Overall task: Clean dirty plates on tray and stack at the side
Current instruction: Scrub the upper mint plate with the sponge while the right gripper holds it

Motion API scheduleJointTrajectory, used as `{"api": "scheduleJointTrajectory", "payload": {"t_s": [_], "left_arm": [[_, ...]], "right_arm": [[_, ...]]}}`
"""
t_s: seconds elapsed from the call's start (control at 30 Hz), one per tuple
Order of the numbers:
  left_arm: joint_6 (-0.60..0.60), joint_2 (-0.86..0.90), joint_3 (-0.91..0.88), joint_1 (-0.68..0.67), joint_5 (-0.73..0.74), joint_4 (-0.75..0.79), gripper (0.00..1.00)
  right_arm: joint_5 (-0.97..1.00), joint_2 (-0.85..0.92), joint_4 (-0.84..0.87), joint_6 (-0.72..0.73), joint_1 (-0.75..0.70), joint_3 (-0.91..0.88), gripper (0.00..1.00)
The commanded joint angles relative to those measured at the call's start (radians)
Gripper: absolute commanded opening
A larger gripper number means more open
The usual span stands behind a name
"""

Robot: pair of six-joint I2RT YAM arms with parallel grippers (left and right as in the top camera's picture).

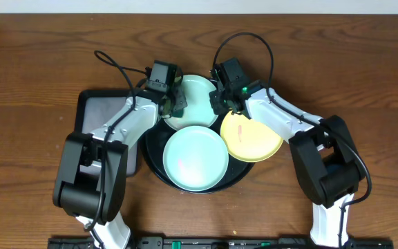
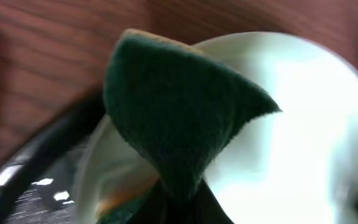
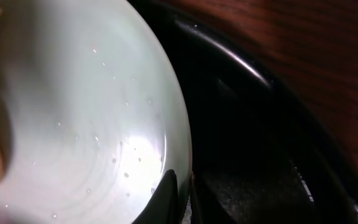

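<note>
The round black tray (image 1: 156,173) holds three plates. A mint plate (image 1: 199,97) lies at its back, a second mint plate (image 1: 195,158) with a faint reddish smear at the front, and a yellow plate (image 1: 251,137) with a red smear over the right rim. My left gripper (image 1: 177,102) is shut on a green sponge (image 2: 179,106) pressed on the back plate (image 2: 303,124). My right gripper (image 1: 220,99) is shut on that plate's right rim (image 3: 182,186); the plate fills the left half of the right wrist view (image 3: 79,118).
A rectangular black tray (image 1: 99,111) lies left of the round tray, under my left arm. Cables loop above both wrists. The brown wooden table (image 1: 365,62) surrounds everything.
</note>
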Motion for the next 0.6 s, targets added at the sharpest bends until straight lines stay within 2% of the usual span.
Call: {"api": "scheduleJointTrajectory", "payload": {"t_s": [0.0, 0.1, 0.2, 0.33, 0.4, 0.57], "left_arm": [[0.009, 0.026, -0.005, -0.007, 0.249, 0.032, 0.08], [0.092, 0.020, -0.005, -0.003, 0.313, 0.063, 0.08], [0.140, -0.009, -0.003, 0.007, 0.312, 0.060, 0.07], [0.217, -0.081, -0.003, 0.029, 0.307, 0.034, 0.07], [0.233, -0.124, -0.003, 0.042, 0.273, -0.002, 0.07], [0.240, -0.248, -0.003, 0.079, 0.000, -0.147, 0.07]], "right_arm": [[0.001, 0.010, 0.002, -0.003, 0.014, -0.005, 0.06], [0.001, 0.010, 0.002, -0.003, 0.014, -0.005, 0.06], [0.001, 0.010, 0.003, -0.003, 0.014, -0.006, 0.09], [0.001, 0.010, 0.003, -0.003, 0.014, -0.005, 0.32], [0.001, 0.010, 0.003, -0.003, 0.014, -0.006, 0.41], [0.001, 0.010, 0.003, -0.003, 0.014, -0.006, 0.47]]}}
